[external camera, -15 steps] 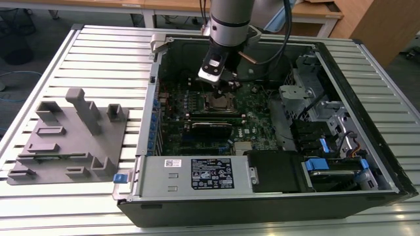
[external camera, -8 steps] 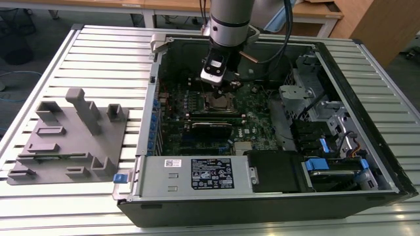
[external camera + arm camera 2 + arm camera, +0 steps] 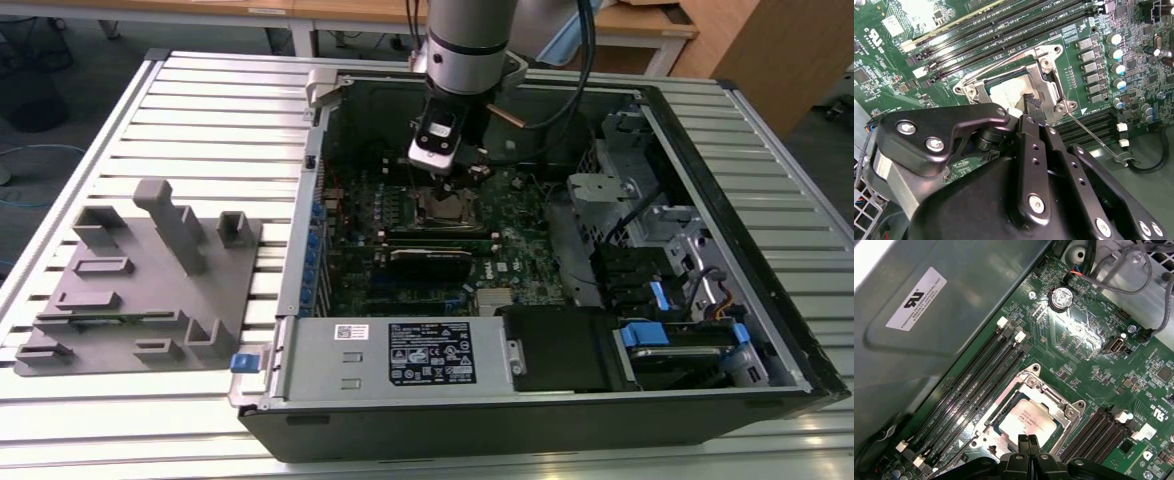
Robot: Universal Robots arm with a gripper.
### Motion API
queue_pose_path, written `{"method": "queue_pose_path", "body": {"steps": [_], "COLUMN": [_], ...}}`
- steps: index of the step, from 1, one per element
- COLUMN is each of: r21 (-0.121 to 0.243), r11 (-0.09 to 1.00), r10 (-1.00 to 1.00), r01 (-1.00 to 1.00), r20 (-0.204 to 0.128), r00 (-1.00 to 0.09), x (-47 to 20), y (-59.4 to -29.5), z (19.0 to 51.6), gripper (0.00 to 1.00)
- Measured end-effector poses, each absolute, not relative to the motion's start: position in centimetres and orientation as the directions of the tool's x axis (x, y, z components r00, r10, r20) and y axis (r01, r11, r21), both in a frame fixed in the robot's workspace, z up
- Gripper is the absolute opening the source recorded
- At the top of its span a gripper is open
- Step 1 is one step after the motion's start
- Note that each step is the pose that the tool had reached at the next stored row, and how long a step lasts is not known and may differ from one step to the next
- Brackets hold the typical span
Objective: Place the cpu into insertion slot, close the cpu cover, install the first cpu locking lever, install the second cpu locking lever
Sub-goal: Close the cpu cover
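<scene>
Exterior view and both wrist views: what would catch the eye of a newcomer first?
In the exterior view, a silver-grey robot arm reaches down into an open black computer case. In the first wrist view, the pale silver square cpu shows through the window of the thin silvery metal cpu cover, with the black gripper, jaws together, close to it.

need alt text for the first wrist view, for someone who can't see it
The cpu sits in the insertion slot on a green circuit board, framed by the silvery cpu cover, with the black claw, tips together, poised at its edge. Long black memory slots run beside the slot, next to a grey metal panel.
</scene>
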State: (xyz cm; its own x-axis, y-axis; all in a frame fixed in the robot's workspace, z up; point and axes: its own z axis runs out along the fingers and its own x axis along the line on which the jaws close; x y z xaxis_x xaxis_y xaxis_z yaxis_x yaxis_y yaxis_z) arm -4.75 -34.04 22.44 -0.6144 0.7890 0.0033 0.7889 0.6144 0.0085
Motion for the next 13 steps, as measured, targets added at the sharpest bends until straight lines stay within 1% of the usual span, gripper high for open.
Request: {"method": "queue_pose_path", "body": {"steps": [4,13], "r21": [0.009,0.009], "r11": [0.631,0.721], "r10": [0.776,0.693], "r01": [0.776,0.693], "r20": [0.003,0.004], "r00": [-0.631,-0.721], "x": [-4.75,-4.75], "y": [-34.04,-34.04], "z": [22.43,22.41], "gripper": [0.11,0.11]}}
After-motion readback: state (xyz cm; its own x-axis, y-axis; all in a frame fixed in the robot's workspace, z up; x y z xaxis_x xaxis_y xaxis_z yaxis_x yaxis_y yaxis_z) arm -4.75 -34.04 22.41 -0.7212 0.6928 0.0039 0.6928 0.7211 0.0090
